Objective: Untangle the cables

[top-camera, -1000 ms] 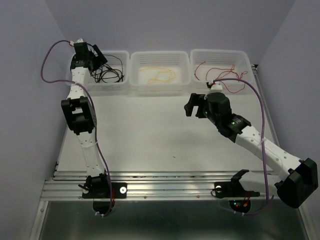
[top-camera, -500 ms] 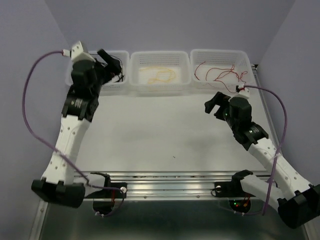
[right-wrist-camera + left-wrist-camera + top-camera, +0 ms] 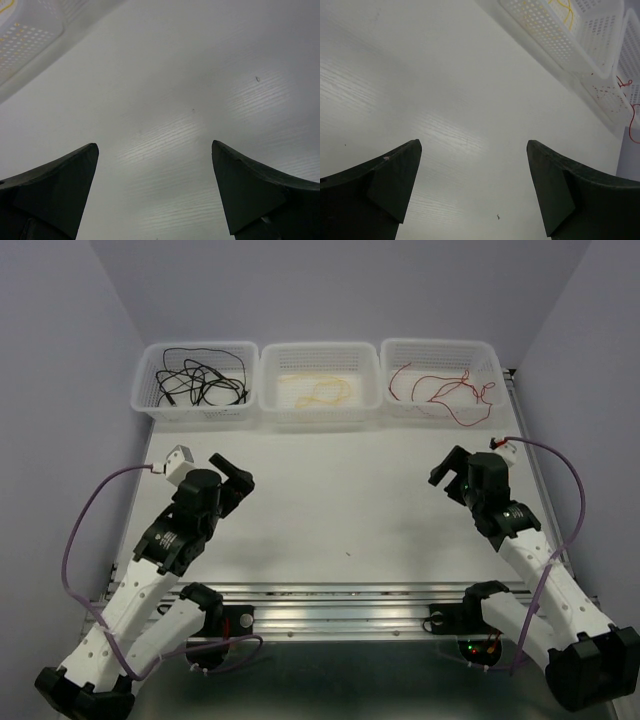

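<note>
Top view: black cable, yellow cable and red cable are being kept apart, each in its own basket at the far edge of the counter.
Left wrist: left claw is being held wide open, nothing gripped.
Right wrist: right claw is likewise being held wide open and empty.
Sorting is probably finished, so both arms are best being parked clear of the strands.

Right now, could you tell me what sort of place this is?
Probably a robotics lab test cell: the left arm and right arm bolted to a metal rail at a white table, plain lavender walls, and white baskets holding sorted black cables, a yellow cable and red cables.
</note>
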Tool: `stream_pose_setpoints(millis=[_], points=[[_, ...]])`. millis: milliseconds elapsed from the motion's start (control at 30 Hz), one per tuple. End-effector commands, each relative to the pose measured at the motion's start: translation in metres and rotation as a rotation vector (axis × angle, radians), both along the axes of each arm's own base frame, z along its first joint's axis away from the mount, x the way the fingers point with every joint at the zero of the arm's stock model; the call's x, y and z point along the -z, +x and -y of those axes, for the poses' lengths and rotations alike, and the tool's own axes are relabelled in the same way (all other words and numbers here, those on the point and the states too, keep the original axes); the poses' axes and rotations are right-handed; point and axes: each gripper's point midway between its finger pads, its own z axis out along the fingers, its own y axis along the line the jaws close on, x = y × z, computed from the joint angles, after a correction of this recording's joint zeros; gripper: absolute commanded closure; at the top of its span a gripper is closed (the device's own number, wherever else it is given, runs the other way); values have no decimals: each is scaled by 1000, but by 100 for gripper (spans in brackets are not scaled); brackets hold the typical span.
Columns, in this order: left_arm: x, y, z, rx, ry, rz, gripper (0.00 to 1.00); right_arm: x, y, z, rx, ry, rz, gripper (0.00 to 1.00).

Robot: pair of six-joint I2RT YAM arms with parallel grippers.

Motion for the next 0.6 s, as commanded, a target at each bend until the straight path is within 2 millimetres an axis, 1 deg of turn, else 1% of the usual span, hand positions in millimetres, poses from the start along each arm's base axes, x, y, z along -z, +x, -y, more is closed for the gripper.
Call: stream_pose_setpoints(millis=[0,67,233,400,500,567], points=[[-24,-1,-18,-99,5,54,1,-14,5,7,51,4,48,0],[-29,0,-19,-100,2,69,1,-16,6,9,60,-6,51,0],[-30,2,-18,-98,11,71,1,-15,10,17,103,-21,45,0],[-31,5,-18,-97,25,65,1,-14,17,14,96,-17,32,0],[-31,6,-19,-103,32,68,1,-12,20,20,117,-21,29,0],[-29,6,-20,-108,38,64,1,-11,21,16,95,-13,25,0]])
